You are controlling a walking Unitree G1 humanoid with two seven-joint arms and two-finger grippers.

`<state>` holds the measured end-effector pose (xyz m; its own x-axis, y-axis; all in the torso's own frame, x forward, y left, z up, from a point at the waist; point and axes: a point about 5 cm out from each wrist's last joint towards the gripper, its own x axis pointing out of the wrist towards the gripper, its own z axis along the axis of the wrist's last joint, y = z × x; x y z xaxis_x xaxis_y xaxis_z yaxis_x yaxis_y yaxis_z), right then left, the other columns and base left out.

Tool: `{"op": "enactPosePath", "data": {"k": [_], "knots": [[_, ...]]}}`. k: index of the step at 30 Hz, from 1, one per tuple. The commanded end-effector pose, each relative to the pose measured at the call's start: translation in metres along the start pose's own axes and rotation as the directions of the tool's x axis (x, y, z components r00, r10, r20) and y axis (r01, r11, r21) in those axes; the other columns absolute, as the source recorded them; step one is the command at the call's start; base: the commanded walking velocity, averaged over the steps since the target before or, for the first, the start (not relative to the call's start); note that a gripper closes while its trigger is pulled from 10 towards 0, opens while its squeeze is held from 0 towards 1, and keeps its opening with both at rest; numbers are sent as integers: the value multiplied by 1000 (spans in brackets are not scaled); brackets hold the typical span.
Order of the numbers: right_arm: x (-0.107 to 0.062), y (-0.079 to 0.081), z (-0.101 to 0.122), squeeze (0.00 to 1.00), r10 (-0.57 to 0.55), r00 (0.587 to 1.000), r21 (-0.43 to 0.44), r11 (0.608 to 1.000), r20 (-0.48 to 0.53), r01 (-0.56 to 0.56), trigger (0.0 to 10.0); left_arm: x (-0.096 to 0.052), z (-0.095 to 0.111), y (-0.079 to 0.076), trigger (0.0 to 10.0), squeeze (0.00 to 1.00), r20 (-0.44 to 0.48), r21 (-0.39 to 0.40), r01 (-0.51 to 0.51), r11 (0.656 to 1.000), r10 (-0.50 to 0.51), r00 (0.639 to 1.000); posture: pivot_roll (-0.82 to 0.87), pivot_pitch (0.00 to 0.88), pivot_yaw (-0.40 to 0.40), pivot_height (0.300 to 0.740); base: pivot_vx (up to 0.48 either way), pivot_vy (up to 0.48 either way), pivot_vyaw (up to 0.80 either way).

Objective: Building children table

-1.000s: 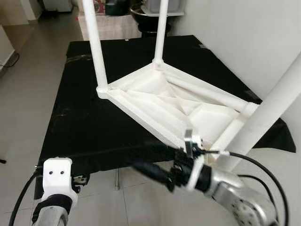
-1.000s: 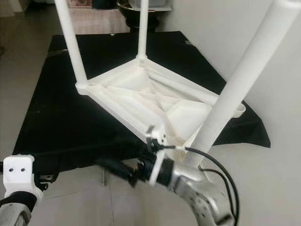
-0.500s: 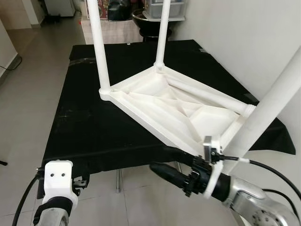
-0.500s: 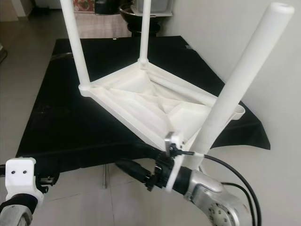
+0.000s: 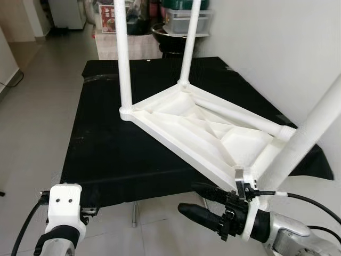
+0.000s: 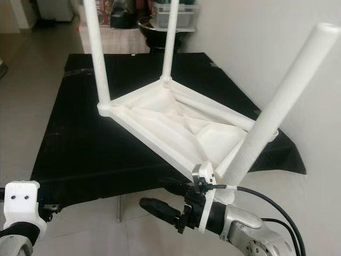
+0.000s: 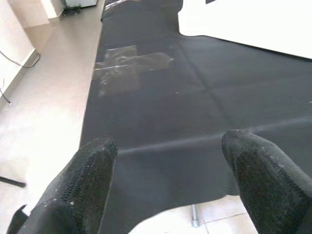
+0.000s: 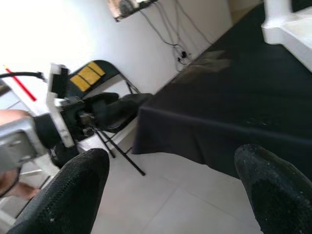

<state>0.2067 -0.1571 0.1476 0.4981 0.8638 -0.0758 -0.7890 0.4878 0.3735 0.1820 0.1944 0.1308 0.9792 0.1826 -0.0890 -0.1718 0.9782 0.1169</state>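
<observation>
A white children's table [image 5: 197, 125] lies upside down on a work table under black cloth [image 5: 106, 144]. Two of its legs stand up at the far corners [image 5: 123, 58] [image 5: 189, 42]. A third leg [image 5: 314, 128] rises from the near right corner. A white tube [image 5: 240, 114] lies along the far right edge. My right gripper [image 5: 187, 198] is open and holds nothing; it hangs just in front of the cloth's front edge, by that near right corner. My left gripper [image 7: 170, 180] is also open and holds nothing. It is low at the front left, pointing over the cloth.
A white wall [image 5: 277, 48] runs close along the right side. A black basin and a grey crate [image 5: 184, 24] stand behind the work table. Tiled floor [image 5: 37, 106] lies open on the left. A black folding chair [image 8: 105, 78] stands by the front left corner.
The whole view has shifted, so the camera has moved. My right gripper has dropped lower and drawn to the right, staying open. The upturned table has not moved on the cloth.
</observation>
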Motion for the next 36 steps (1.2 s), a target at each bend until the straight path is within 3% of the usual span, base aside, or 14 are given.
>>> {"op": "enactPosePath", "data": {"k": [1,14,36], "knots": [[-4,-7,2,0,-66,998,-13,998,20,67,10000,0,-4,-2,10000,0,-14,4,13,1000,-13,1000,-42,81,-51,740,0,0,0],[-15,-15,-3,0,-169,985,-17,985,18,169,10000,1,-5,-1,10000,0,-22,17,16,1000,-16,1000,-52,90,-36,740,0,0,0],[-6,-23,0,0,-228,971,-2,974,70,229,10000,3,-6,0,10000,0,-24,34,8,999,-7,1000,-46,85,-38,740,0,0,0]]}}
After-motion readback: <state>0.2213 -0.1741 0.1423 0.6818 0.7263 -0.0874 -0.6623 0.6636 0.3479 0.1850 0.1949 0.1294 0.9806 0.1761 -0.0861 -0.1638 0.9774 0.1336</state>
